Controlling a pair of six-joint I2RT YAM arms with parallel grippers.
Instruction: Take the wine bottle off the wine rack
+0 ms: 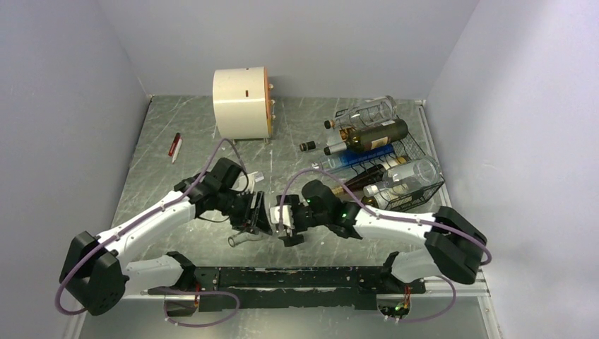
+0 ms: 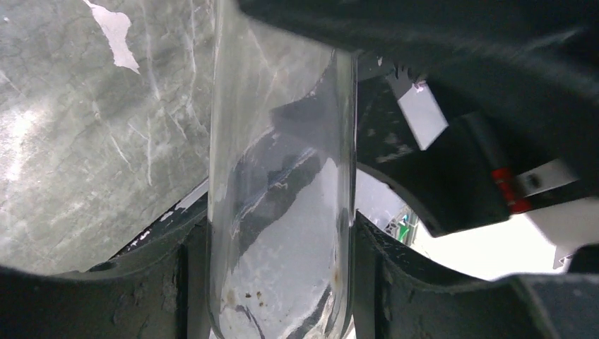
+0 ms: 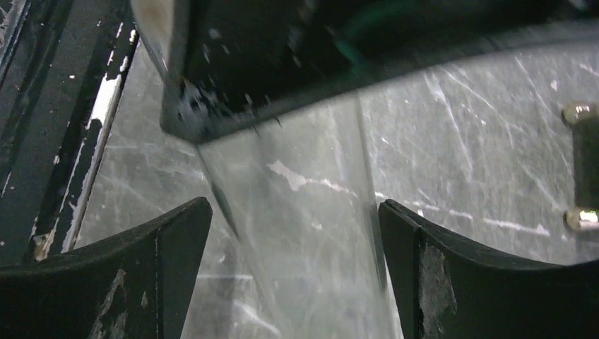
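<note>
Glass, likely slick, fragile: left hand is gripping the wine bottle mid-body, right hand straddling it open-jawed.

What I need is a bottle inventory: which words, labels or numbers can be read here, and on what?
No text is legible.
Pale label on the dark brown glass bottle in the black wire-mesh wine rack: too small to read.
Red-and-white pen: any print is blurred.
Cream cylinder drum: only a small red mark, no lettering.
</note>
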